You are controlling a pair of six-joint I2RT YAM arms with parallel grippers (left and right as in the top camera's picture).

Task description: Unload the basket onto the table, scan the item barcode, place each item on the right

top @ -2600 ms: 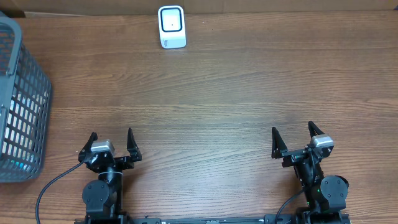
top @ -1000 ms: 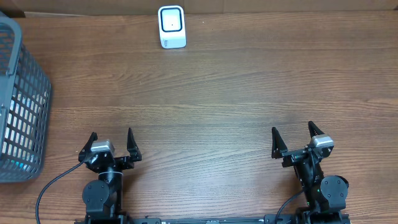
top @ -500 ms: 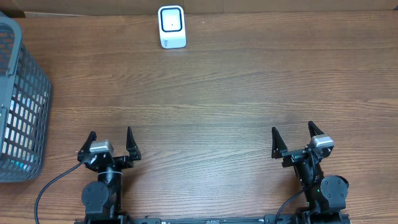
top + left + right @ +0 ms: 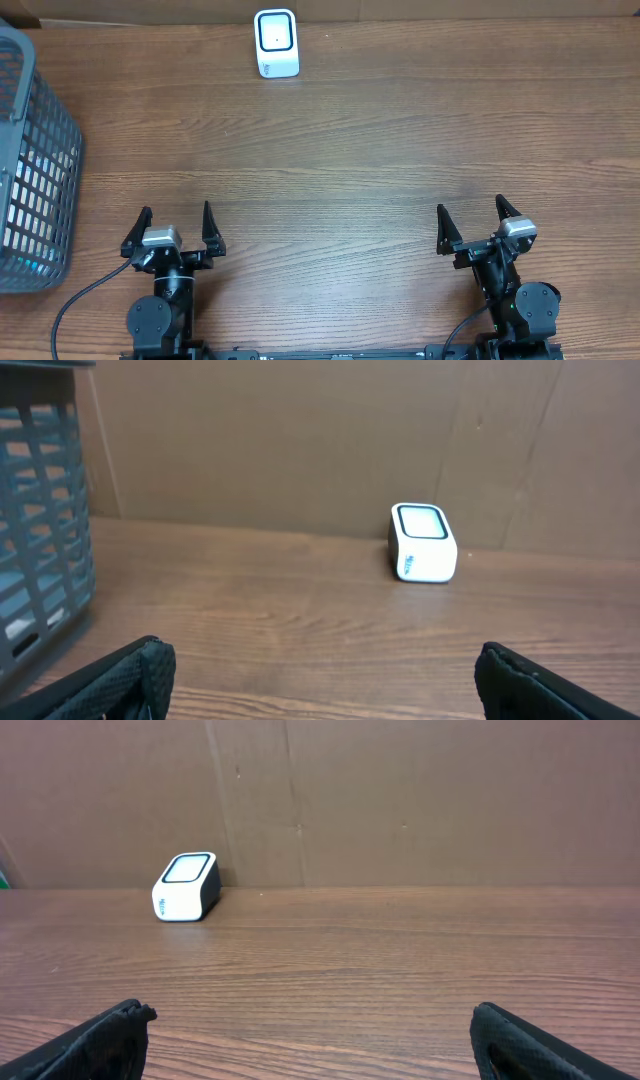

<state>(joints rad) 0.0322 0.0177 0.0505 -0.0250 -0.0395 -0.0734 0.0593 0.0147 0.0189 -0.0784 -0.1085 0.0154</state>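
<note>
A white barcode scanner [image 4: 276, 42] with a pale, dark-rimmed window stands upright at the far edge of the wooden table; it shows too in the left wrist view [image 4: 423, 542] and the right wrist view [image 4: 186, 887]. Through the mesh of a grey basket [image 4: 45, 150] at the left edge I see pale and teal shapes, but I cannot make out the item or its barcode. My left gripper [image 4: 175, 212] [image 4: 320, 660] is open and holds nothing, well above the table at the near left. My right gripper [image 4: 470, 205] [image 4: 310, 1015] is open at the near right, also without anything in it.
The grey plastic basket [image 4: 40, 530] stands tall at the table's left edge, left of and beyond my left gripper. A brown cardboard wall [image 4: 400, 800] closes off the far side behind the scanner. Bare wood [image 4: 350, 150] lies between the grippers and the scanner.
My left gripper has risen slightly. The right gripper, the scanner and the basket have not moved.
</note>
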